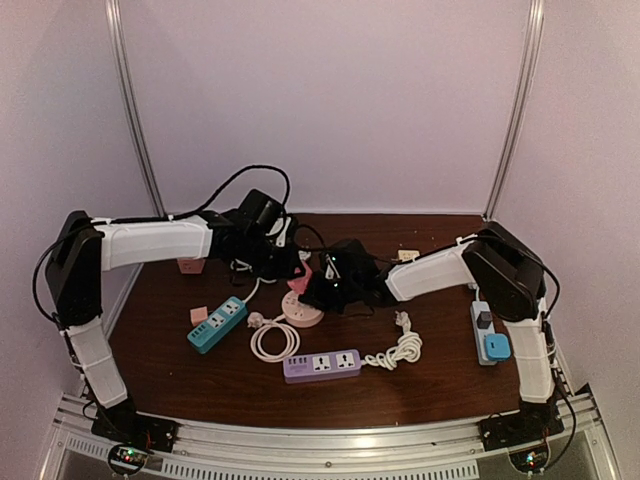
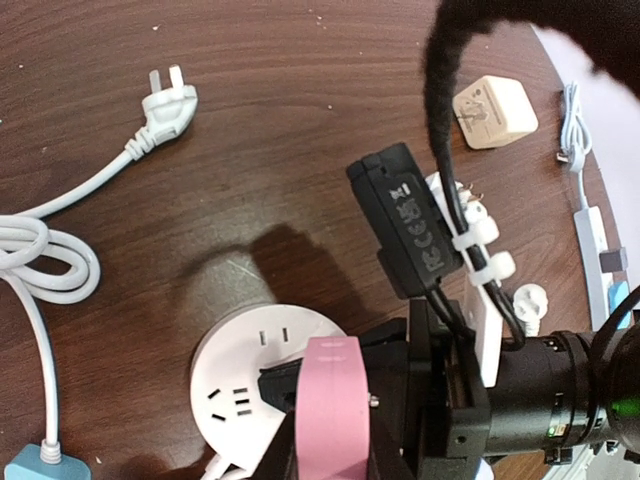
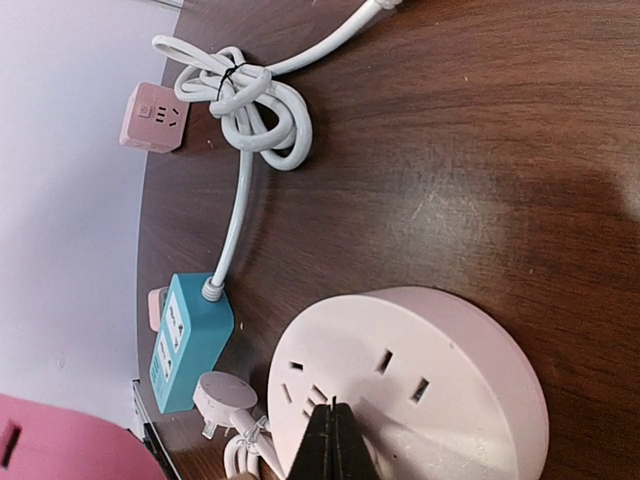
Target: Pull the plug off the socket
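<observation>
A round pale pink socket (image 1: 303, 312) lies on the dark table. It also shows in the left wrist view (image 2: 235, 375) and the right wrist view (image 3: 440, 380), and every slot I can see is empty. My left gripper (image 1: 297, 268) (image 2: 335, 445) is shut on a pink plug (image 1: 300, 277) (image 2: 335, 390) and holds it just above the socket, clear of its face. The plug also shows at the lower left of the right wrist view (image 3: 40, 445). My right gripper (image 1: 320, 293) (image 3: 333, 428) is shut, with its tips resting on the socket's top.
A teal power strip (image 1: 216, 324) and a coiled white cable (image 1: 273, 340) lie to the left. A purple power strip (image 1: 321, 365) lies in front. A white strip with a blue adapter (image 1: 497, 347) is at the right edge. A pink cube adapter (image 1: 190, 266) sits at the back left.
</observation>
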